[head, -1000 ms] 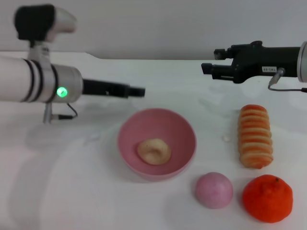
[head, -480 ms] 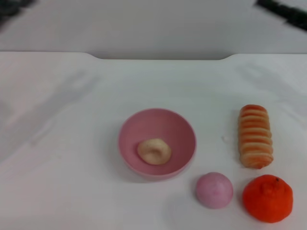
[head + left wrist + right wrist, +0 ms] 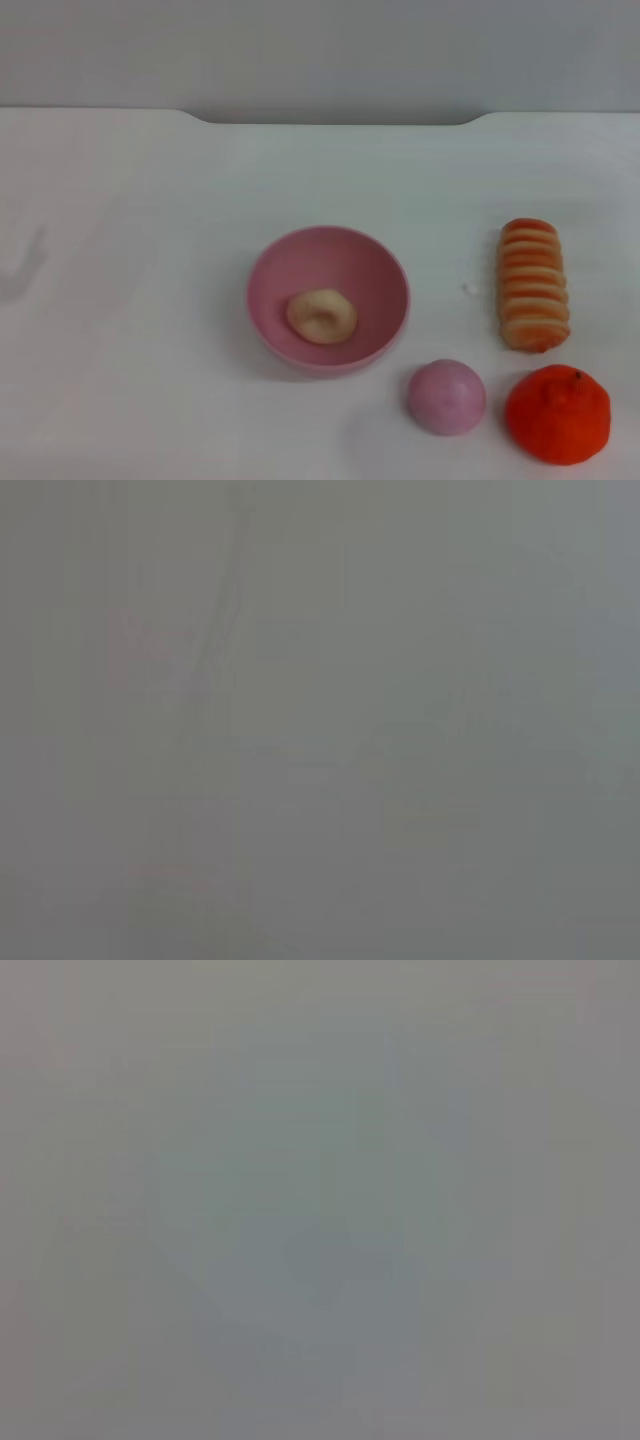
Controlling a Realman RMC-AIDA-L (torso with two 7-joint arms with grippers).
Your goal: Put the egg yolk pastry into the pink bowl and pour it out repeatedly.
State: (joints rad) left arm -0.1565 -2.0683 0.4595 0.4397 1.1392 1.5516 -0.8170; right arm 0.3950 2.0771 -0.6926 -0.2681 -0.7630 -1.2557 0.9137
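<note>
The pink bowl (image 3: 300, 268) stands upright on the white table (image 3: 130, 300), a little in front of its middle. The egg yolk pastry (image 3: 321, 315) lies inside the bowl on its bottom, dimple up. Neither gripper shows in the head view. The left wrist view and the right wrist view show only a plain grey blur with nothing to make out.
A long orange-and-cream ridged bread roll (image 3: 533, 283) lies to the right of the bowl. A small pink ball (image 3: 447, 396) and an orange tangerine (image 3: 557, 414) sit at the front right. The table's far edge meets a grey wall.
Both arms, which reached over the far side of the table a second ago, have pulled out of the head view. The bowl, pastry and other foods have not moved.
</note>
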